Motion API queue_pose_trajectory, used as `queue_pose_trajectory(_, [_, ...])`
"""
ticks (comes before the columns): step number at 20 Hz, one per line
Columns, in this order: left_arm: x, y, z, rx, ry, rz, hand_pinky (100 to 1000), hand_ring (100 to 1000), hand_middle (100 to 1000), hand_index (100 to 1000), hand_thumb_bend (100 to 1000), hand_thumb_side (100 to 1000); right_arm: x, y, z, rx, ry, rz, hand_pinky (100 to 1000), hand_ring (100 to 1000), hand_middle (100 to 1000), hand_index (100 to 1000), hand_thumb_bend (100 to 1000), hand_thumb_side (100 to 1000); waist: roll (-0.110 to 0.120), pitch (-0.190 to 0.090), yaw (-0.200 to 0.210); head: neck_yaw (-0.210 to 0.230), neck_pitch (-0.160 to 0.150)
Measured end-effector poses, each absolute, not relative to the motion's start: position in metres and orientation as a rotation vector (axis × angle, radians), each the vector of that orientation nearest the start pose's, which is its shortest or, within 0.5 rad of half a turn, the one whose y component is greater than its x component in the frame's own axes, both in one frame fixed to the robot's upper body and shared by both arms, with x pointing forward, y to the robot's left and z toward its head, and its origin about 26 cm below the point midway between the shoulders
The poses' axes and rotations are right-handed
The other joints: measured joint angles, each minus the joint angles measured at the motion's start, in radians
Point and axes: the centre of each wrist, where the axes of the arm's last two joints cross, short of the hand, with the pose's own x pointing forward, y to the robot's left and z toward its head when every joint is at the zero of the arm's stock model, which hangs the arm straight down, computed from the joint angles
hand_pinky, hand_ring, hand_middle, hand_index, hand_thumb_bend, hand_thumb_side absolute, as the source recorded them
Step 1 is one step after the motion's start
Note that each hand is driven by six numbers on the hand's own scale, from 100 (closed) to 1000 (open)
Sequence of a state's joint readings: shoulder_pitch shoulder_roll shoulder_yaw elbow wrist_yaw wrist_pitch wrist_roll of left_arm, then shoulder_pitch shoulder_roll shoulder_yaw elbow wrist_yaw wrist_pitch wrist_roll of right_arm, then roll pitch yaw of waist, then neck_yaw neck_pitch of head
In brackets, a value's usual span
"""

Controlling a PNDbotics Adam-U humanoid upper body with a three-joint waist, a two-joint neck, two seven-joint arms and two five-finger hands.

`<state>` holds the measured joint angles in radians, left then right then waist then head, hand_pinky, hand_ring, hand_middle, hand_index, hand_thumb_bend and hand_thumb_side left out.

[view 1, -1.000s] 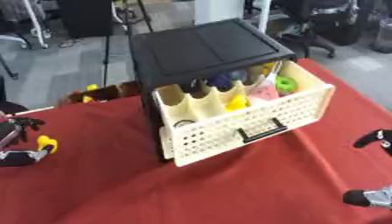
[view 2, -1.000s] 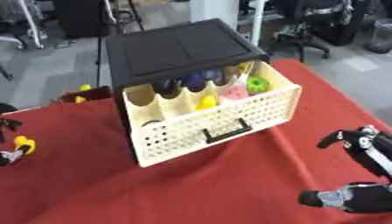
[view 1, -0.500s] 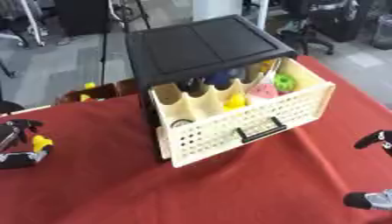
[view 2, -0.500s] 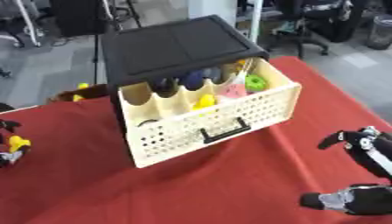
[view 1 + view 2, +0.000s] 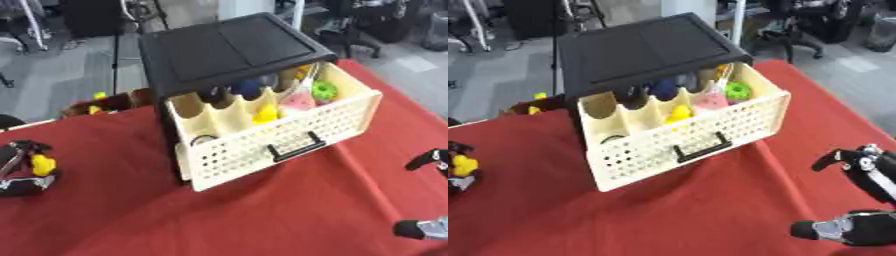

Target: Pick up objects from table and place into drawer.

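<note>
1. Yellow toy (image 5: 41,164) sits curled inside the left hand (image 5: 26,170), well left of the drawer (image 5: 280,130), no nearer than a second ago.
2. Right hand (image 5: 866,200) idles right of the drawer, relaxed, empty.
3. Delivery remains.

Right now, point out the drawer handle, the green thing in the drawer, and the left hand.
drawer handle (image 5: 296,146): left eye view, middle of the black bar.
green thing (image 5: 738,91): right eye view, its top.
left hand (image 5: 19,172): left eye view, palm.
</note>
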<state>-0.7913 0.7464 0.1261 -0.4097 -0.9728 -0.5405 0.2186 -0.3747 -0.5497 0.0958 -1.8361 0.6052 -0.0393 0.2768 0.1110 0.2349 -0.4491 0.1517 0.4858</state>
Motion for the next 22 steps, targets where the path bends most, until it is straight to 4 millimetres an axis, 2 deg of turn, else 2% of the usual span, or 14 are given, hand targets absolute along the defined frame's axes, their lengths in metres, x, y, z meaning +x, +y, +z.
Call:
queue_pose_trajectory(4, [0.3921,0.5212,0.1039,1.183,-1.392,-1.031,425,480,559,730,272,276,0.328,-0.2817,0.2001,-0.805,-1.862,1.243,100,100,100,673,1000,704,0.0,0.0,0.0,0.0,0.0])
queue_pose_trajectory(7, [0.3922,0.5209,0.1035,1.178,-1.402,-1.018,422,477,553,723,267,269,0.328,-0.2817,0.2001,-0.805,-1.862,1.243,100,100,100,673,1000,704,0.0,0.0,0.0,-0.001,-0.003])
queue_pose_trajectory(8, [0.3921,0.5209,0.1035,1.176,-1.404,-1.015,364,424,485,653,215,178,0.328,-0.2817,0.2001,-0.806,-1.862,1.243,100,100,100,674,1000,704,0.0,0.0,0.0,-0.002,-0.004])
queue_pose_trajectory(9, [0.3922,0.5208,0.1033,1.173,-1.407,-1.013,344,406,472,638,199,147,0.328,-0.2818,0.2001,-0.806,-1.862,1.243,100,100,100,674,1000,704,0.0,0.0,0.0,-0.003,-0.005])
queue_pose_trajectory(10, [0.3922,0.5207,0.1031,1.169,-1.409,-1.01,340,401,469,635,195,142,0.328,-0.2818,0.2002,-0.806,-1.862,1.243,100,100,100,674,1000,704,0.0,0.0,0.0,-0.003,-0.005])
queue_pose_trajectory(13, [0.3926,0.5199,0.1026,1.158,-1.416,-0.997,279,348,427,592,100,146,0.328,-0.2819,0.2002,-0.807,-1.862,1.241,100,100,100,674,1000,706,0.0,0.0,0.001,-0.004,-0.005])
queue_pose_trajectory(22, [0.3913,0.5202,0.102,1.117,-1.442,-0.944,213,295,383,544,100,173,0.3275,-0.2829,0.1989,-0.806,-1.858,1.237,100,100,100,673,1000,721,-0.019,-0.009,0.019,-0.004,-0.005])
